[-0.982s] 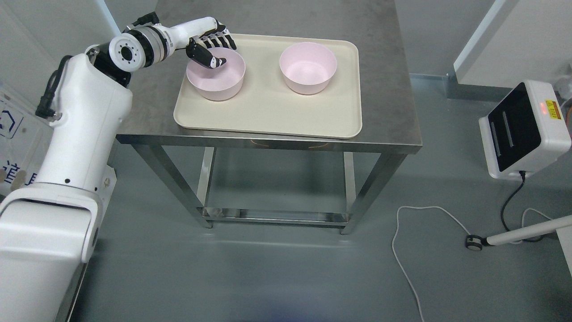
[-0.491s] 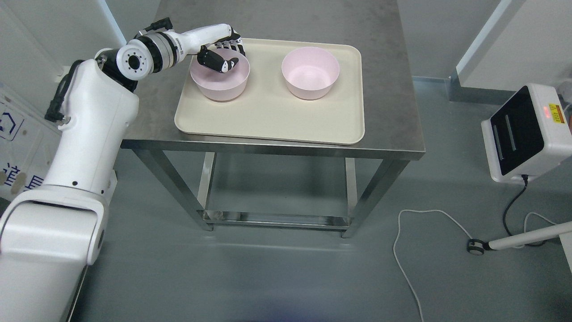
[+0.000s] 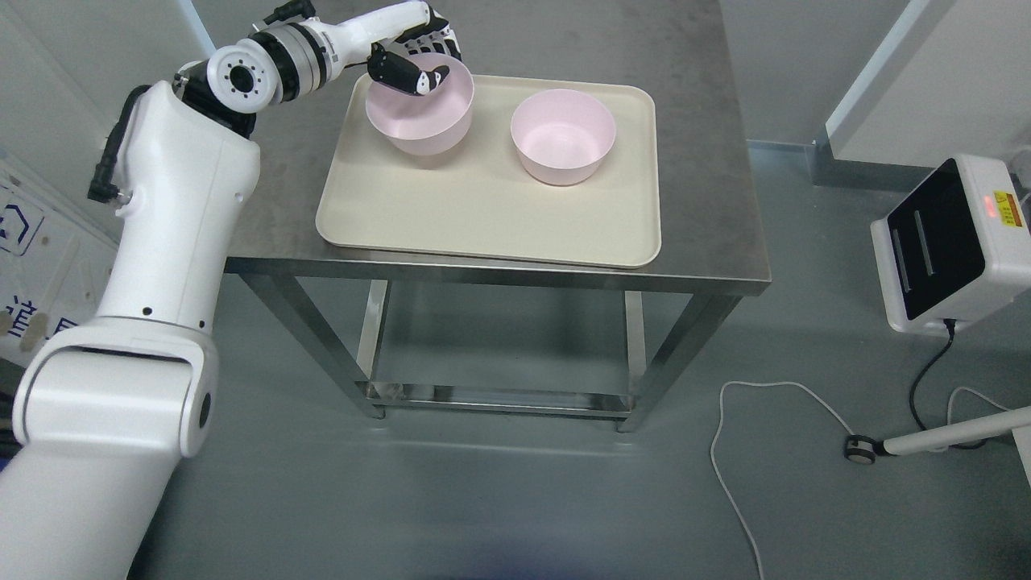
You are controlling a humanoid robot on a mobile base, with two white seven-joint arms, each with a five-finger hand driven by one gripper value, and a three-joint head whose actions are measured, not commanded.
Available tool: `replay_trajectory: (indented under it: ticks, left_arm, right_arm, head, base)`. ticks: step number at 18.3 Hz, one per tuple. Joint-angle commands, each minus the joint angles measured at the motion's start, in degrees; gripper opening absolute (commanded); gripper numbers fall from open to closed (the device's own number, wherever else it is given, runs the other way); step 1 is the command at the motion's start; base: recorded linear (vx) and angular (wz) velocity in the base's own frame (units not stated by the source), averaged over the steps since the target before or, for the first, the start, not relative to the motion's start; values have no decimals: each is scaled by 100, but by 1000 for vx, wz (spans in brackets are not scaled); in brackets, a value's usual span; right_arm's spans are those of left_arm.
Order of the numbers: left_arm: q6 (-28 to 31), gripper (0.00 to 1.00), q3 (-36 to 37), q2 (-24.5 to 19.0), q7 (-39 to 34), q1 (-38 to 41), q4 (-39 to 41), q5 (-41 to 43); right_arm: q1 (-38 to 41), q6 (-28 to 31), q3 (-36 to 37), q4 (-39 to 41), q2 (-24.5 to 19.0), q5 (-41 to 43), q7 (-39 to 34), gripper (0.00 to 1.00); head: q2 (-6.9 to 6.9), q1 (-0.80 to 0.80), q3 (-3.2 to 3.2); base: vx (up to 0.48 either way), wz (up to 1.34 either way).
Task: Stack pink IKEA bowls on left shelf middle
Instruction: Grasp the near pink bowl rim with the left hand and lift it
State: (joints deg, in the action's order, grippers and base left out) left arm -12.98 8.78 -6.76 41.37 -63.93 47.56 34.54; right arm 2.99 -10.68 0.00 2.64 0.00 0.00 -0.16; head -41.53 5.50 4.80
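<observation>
Two pink bowls are over a cream tray [image 3: 483, 209] on a steel table [image 3: 701, 161]. My left hand [image 3: 420, 56] is shut on the far rim of the left pink bowl [image 3: 423, 121], thumb inside and fingers outside. It holds the bowl lifted above the tray and slightly tilted. The second pink bowl [image 3: 564, 137] sits upright on the tray's far right part, a short gap to the right of the held bowl. My right hand is out of view.
A white device [image 3: 950, 242] with a black screen stands on the floor at the right, with cables [image 3: 765, 395] trailing across the floor. A white wall panel [image 3: 48, 121] with a sign is at the left edge.
My left hand has lifted the left bowl off the tray and carried it up and to the right, toward the second bowl. The camera view has also shifted slightly.
</observation>
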Motion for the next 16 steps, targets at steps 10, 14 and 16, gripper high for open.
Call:
replay_trajectory:
  ticks: [10,14,16]
  left_arm:
    - [155,2,2848,576,-857,-463,79,-720]
    - [261,2,2752,576,-885,-463,-71,-300]
    - [261,3,2682,576,-885,-463,-71,-202]
  right_arm:
    - [0,5,53,0,100,-44,-1,100]
    - [0,5,53,0,100,-44,-10,100]
    - [0,5,53,0,100,-44,-1,100]
  head:
    - [0,0,0]
    - [0,0,0]
    - [0,0,0]
  base:
    - [4,0]
    - [0,0]
    - [0,0]
